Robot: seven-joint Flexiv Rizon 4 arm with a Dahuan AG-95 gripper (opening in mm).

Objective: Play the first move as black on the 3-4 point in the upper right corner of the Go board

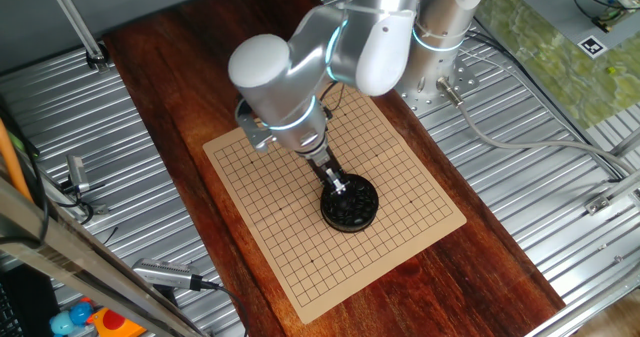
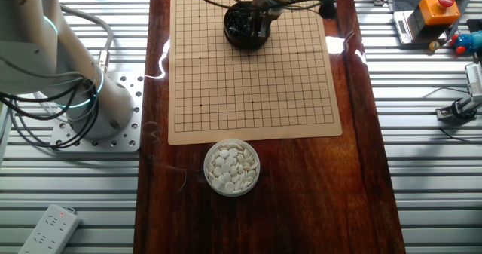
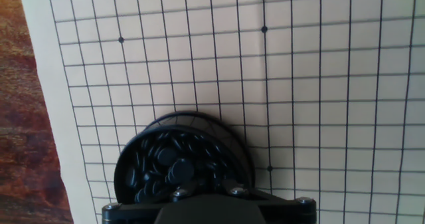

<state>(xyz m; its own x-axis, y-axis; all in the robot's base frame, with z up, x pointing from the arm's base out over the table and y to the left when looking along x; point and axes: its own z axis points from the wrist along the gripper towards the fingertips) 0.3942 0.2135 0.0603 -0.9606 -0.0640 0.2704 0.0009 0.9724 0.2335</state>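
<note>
The tan board (image 1: 300,239) with its black grid lies on the dark wooden tabletop; it also shows in the other fixed view (image 2: 248,88) and the hand view (image 3: 319,84). No stone shows on the grid. A black bowl of glossy black stones (image 1: 352,209) stands on the board, also seen in the other fixed view (image 2: 242,28) and the hand view (image 3: 166,164). My gripper (image 1: 338,187) points down into this bowl, its tips just above the stones (image 3: 206,187). The tips are dark and partly hidden, so I cannot tell how the jaws stand or whether they hold a stone.
A clear bowl of white stones (image 2: 232,167) stands on the tabletop (image 2: 301,194) just off the board's near edge. The arm's base (image 2: 98,107) is bolted to the metal bench at the left. A power strip (image 2: 49,227) and an orange button box (image 2: 437,5) lie on the bench.
</note>
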